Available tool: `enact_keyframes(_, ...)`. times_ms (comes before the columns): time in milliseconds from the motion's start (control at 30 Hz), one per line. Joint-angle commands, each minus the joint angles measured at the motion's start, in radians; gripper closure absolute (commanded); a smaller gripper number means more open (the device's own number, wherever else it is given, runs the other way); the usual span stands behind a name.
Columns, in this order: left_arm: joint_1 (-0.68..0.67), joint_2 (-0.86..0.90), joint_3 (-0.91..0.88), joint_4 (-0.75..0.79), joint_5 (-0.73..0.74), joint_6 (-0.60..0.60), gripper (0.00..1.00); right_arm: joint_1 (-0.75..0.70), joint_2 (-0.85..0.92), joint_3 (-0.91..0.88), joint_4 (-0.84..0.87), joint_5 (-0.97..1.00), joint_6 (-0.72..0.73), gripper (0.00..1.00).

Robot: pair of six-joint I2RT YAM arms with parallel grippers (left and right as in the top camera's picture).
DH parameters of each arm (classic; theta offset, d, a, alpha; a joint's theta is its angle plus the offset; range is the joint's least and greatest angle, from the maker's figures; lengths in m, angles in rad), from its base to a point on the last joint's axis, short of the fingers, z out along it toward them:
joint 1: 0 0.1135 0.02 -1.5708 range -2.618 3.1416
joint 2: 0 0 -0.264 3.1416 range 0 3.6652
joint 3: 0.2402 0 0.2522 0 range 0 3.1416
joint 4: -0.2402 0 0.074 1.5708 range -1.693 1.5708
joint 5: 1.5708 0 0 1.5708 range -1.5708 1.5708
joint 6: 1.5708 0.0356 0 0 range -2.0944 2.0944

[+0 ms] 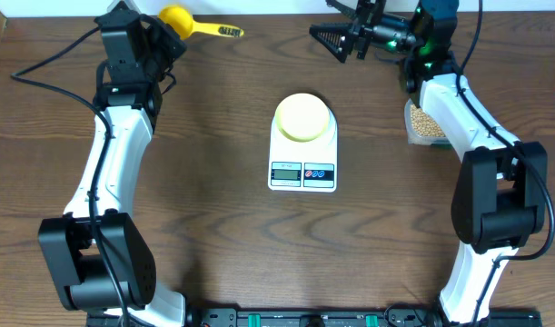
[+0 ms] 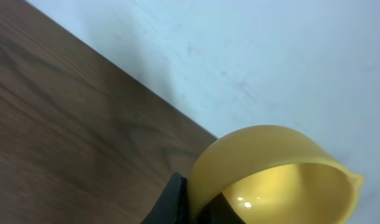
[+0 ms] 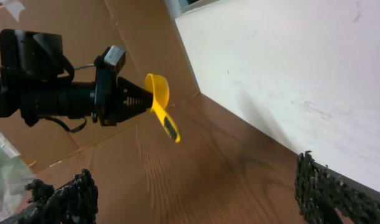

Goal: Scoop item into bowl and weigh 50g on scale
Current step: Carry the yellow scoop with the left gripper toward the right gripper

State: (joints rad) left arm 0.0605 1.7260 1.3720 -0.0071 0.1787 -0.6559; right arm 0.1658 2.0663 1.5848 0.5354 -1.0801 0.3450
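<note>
Seemingly left claw [image 3: 143, 98] pinching scoop [image 3: 158, 93], right claw [image 3: 196, 190] spread wide

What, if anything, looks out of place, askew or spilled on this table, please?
No spill shows. One oddity: the left fingers grip the yellow scoop at its cup end, so the handle sticks out free instead of being held.

Scoop [image 2: 270, 180] – glossy yellow plastic, table [image 1: 213, 245] matt wood grain, scale [image 1: 302, 154] smooth white plastic
</note>
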Motion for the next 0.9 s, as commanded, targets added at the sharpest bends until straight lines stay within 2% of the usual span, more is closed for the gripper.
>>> enact_keyframes(0,-0.002,-0.017,0.021,0.022,0.022,-0.136,0.92,0.027,-0.005,0.023,-0.002,0.005,-0.029,0.01)
enact_keyframes(267,-0.035,-0.017,0.021,0.063,0.102,-0.174,0.92,0.037,-0.005,0.023,-0.003,0.004,-0.032,0.01)
enact_keyframes(867,-0.173,-0.017,0.021,0.063,0.103,-0.182,0.92,0.036,-0.005,0.023,-0.006,0.008,-0.032,0.01)
